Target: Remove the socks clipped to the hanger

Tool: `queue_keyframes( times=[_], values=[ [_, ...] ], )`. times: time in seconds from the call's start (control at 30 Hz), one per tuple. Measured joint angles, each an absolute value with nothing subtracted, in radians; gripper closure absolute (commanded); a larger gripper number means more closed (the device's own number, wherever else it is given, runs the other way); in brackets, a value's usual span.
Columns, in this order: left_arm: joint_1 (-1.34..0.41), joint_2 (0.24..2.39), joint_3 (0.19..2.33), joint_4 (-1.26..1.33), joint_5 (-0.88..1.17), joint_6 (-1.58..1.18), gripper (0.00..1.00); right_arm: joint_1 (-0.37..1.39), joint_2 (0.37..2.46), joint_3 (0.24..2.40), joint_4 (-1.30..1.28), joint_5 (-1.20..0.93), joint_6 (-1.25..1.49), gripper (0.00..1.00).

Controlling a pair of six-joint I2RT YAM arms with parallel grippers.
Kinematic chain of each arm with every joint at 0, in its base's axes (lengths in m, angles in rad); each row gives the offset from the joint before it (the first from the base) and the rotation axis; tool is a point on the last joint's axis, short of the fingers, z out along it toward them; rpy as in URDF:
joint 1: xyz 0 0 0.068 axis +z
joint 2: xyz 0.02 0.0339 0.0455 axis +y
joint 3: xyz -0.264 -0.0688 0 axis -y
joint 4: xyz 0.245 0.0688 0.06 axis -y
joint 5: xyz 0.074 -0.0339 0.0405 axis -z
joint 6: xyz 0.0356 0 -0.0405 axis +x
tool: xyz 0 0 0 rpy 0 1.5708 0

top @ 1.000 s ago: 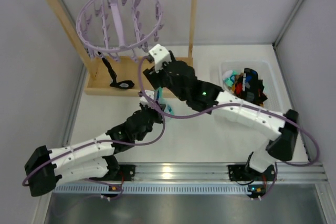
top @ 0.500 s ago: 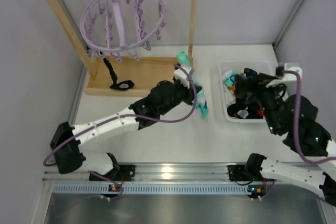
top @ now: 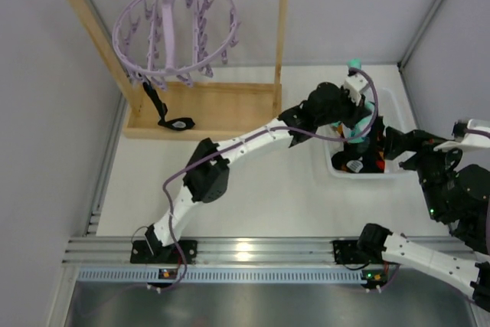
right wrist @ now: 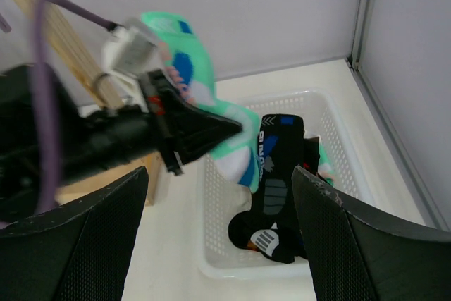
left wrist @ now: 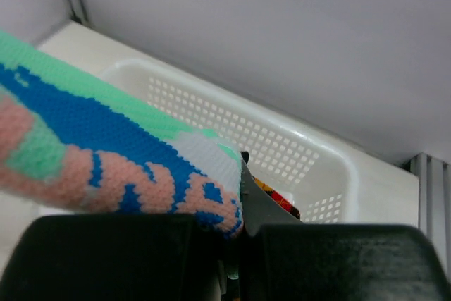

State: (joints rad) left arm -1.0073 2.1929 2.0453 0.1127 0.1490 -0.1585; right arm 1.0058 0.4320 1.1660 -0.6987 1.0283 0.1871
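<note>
Sock (left wrist: 106,153) knitted in green, blue, pink and white.

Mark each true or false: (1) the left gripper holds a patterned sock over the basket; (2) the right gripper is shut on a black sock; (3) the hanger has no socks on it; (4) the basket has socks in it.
1. True. The left gripper is clamped on a green, blue and pink patterned sock above the white basket.
2. False. The right gripper is open and empty, near the basket.
3. False. One black sock hangs from the hanger.
4. True. Dark socks lie inside.
</note>
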Motion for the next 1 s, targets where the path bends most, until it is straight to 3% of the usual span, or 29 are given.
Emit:
queue_keyframes(
  times=[0.17,0.33,0.37,0.47,0.57,0.6,0.8,0.83,1.0],
  values=[
    [-1.007,2.475,2.233,-0.017,0.24,-0.192,0.95,1.006,0.432,1.166,-0.73,1.028,0.206,0.21],
    [-1.005,2.602,2.243,-0.091,0.258,-0.206,0.95,1.006,0.432,1.166,-0.738,1.024,0.214,0.21],
    [-1.003,2.603,2.246,-0.09,0.259,-0.207,0.87,1.006,0.432,1.165,-0.74,1.023,0.214,0.21],
    [-1.002,2.595,2.277,-0.093,0.245,-0.205,0.77,1.006,0.432,1.164,-0.744,1.023,0.214,0.21],
    [-1.002,2.576,2.279,-0.109,0.241,-0.205,0.57,1.006,0.432,1.164,-0.745,1.02,0.214,0.22],
    [-1.003,2.569,2.279,-0.121,0.236,-0.204,0.43,1.006,0.432,1.164,-0.745,1.019,0.214,0.22],
    [-1.017,2.494,2.279,-0.202,0.165,-0.178,0.18,1.006,0.434,1.164,-0.745,1.003,0.214,0.23],
    [-1.021,2.48,2.279,-0.216,0.151,-0.172,0.04,1.006,0.434,1.164,-0.745,1.0,0.214,0.23],
    [-1.04,2.387,2.264,-0.277,0.058,-0.141,0.02,1.006,0.444,1.164,-0.744,0.982,0.214,0.23]
  ],
)
